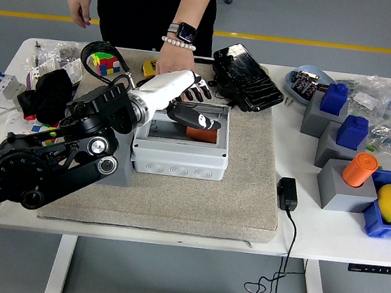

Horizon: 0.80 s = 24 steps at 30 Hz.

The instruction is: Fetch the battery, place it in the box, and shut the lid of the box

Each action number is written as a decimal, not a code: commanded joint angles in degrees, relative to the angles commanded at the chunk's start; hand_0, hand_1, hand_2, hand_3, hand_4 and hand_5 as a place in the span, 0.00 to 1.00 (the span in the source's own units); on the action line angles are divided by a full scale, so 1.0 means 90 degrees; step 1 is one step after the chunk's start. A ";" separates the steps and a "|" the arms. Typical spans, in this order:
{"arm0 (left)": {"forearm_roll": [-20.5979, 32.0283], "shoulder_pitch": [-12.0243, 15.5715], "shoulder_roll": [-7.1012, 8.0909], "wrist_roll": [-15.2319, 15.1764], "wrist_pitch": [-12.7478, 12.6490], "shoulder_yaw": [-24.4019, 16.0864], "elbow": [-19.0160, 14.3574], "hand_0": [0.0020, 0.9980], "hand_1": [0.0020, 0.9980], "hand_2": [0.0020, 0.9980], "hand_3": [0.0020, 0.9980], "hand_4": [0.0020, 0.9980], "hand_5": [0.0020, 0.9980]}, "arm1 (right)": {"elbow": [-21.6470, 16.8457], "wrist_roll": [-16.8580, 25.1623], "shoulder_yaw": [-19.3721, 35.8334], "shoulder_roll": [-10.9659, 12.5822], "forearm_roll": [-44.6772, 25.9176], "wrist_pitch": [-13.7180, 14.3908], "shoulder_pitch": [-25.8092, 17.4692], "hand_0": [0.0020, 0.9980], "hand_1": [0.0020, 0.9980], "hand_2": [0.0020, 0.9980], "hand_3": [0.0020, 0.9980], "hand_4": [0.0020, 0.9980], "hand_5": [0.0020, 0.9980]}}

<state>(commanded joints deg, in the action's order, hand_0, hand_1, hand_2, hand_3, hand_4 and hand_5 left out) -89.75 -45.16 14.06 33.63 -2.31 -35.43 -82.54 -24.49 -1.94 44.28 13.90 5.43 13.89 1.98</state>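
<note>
The left robot hand sits over the back edge of the grey junction box, dark fingers holding the dark lid tilted over the opening. The orange battery is already inside, so I'd just press the lid flat. A person's hand rests behind it on the bench.
</note>
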 joint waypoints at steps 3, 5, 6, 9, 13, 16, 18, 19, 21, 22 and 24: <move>0.0054 0.0083 -0.0025 -0.0049 -0.0026 0.0057 0.0026 0.41 0.65 0.64 0.63 0.98 0.47 | -0.0002 0.0002 -0.0009 -0.0002 -0.0001 -0.0003 0.0000 0.57 0.64 0.63 0.54 0.86 0.40; 0.0065 0.0157 -0.0049 -0.0088 -0.0084 0.0102 0.0068 0.40 0.65 0.64 0.63 0.97 0.48 | -0.0005 0.0003 -0.0009 -0.0002 0.0000 -0.0004 0.0008 0.57 0.64 0.63 0.54 0.86 0.40; 0.0053 0.0190 -0.0055 -0.0105 -0.0126 0.0128 0.0081 0.40 0.65 0.64 0.63 0.97 0.48 | -0.0004 0.0005 -0.0005 -0.0005 -0.0002 -0.0003 0.0011 0.57 0.64 0.63 0.54 0.86 0.40; 0.0082 0.0271 -0.0052 -0.0150 -0.0196 0.0202 0.0077 0.40 0.65 0.64 0.63 0.97 0.48 | -0.0006 0.0006 0.0004 -0.0010 -0.0001 -0.0004 0.0010 0.57 0.64 0.63 0.54 0.86 0.40; 0.0129 0.0344 -0.0022 -0.0300 -0.0312 0.0152 -0.0001 0.40 0.65 0.63 0.64 0.96 0.49 | -0.0006 0.0004 0.0005 -0.0009 -0.0002 -0.0005 0.0007 0.57 0.64 0.63 0.54 0.86 0.40; 0.0137 0.0468 0.0000 -0.0544 -0.0583 -0.0046 -0.0114 0.42 0.65 0.64 0.65 0.95 0.49 | -0.0005 0.0003 -0.0007 -0.0005 0.0001 -0.0004 0.0010 0.57 0.64 0.63 0.54 0.86 0.40; 0.0329 0.0692 0.0002 -0.0996 -0.1011 -0.0320 -0.0203 0.42 0.65 0.64 0.65 0.95 0.49 | -0.0007 0.0008 -0.0006 -0.0006 0.0002 -0.0001 0.0017 0.57 0.64 0.63 0.54 0.86 0.40; 0.0501 0.0789 0.0001 -0.1255 -0.1239 -0.0423 -0.0214 0.42 0.65 0.64 0.65 0.95 0.49 | -0.0007 0.0008 -0.0008 -0.0010 0.0004 -0.0002 0.0019 0.57 0.64 0.63 0.54 0.86 0.40; 0.0875 0.0984 -0.0014 -0.1690 -0.1603 -0.0611 -0.0178 0.42 0.65 0.64 0.65 0.95 0.49 | -0.0009 0.0010 -0.0011 -0.0016 0.0005 -0.0006 0.0017 0.57 0.64 0.63 0.54 0.86 0.40; 0.1124 0.1114 -0.0026 -0.1938 -0.1826 -0.0732 -0.0135 0.56 0.69 0.67 0.65 0.95 0.48 | -0.0006 0.0008 -0.0019 -0.0021 0.0001 -0.0010 0.0016 0.57 0.64 0.63 0.54 0.86 0.40; 0.1703 0.1388 -0.0043 -0.2518 -0.2235 -0.0957 -0.0058 0.56 0.69 0.67 0.65 0.95 0.48 | 0.0000 0.0005 -0.0029 -0.0028 -0.0005 -0.0014 0.0008 0.57 0.64 0.63 0.54 0.86 0.40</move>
<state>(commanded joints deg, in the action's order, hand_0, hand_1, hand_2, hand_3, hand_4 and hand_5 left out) -74.42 -32.67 13.67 10.98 -22.42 -44.04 -83.06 -24.49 -1.89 44.02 13.64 5.38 13.76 2.05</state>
